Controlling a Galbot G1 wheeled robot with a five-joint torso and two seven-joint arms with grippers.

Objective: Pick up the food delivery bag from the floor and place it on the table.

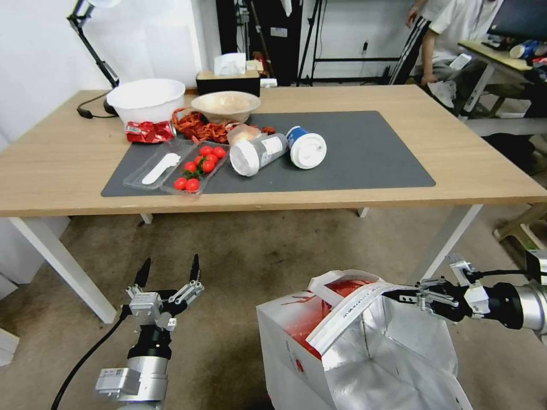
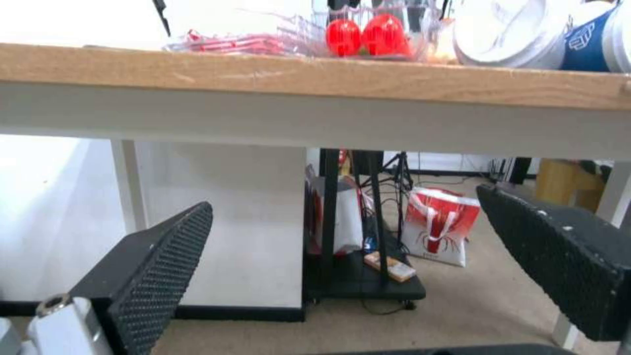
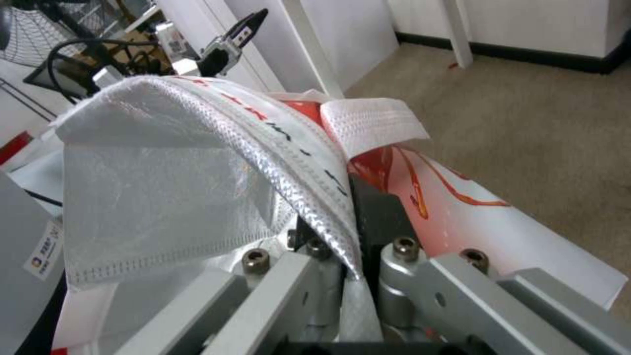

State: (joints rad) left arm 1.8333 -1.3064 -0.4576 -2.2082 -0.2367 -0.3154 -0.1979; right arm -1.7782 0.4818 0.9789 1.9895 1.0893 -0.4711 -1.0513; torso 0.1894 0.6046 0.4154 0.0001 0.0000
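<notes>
The large boxy red-and-white food delivery bag (image 1: 296, 336) with silver foil lining hangs open-mouthed above the brownish-grey stained carpet floor (image 1: 250, 256), in front of the table's near edge and toward the robot's right. Its white woven strap handle (image 1: 347, 319) arches up over the opening, and the right gripper (image 1: 399, 297) reaches in from the right with its fingers pressed together on the bag's rim; the right wrist view shows the foil-lined rim pinched between the two dark pads, with the bag's red-printed white side panel (image 3: 473, 217) just beyond. The left gripper (image 1: 168, 272) hangs low over the carpet well to the left of the bag, pointing at the table, its two black fingers spread wide and holding nothing; in its wrist view the ribbed pads (image 2: 157, 261) stand far apart below the table edge. The wide light-wood table (image 1: 456, 165) with white metal legs carries a dark grey mat (image 1: 370, 154), on which lie a clear plastic tray of cherry tomatoes (image 1: 199, 165) and two toppled lidded cups (image 1: 279, 151), with a white bowl (image 1: 146, 99) and a tissue box (image 1: 228, 80) on the bare wood behind the mat. A black desk lamp (image 1: 91, 45) stands by the white wall.
</notes>
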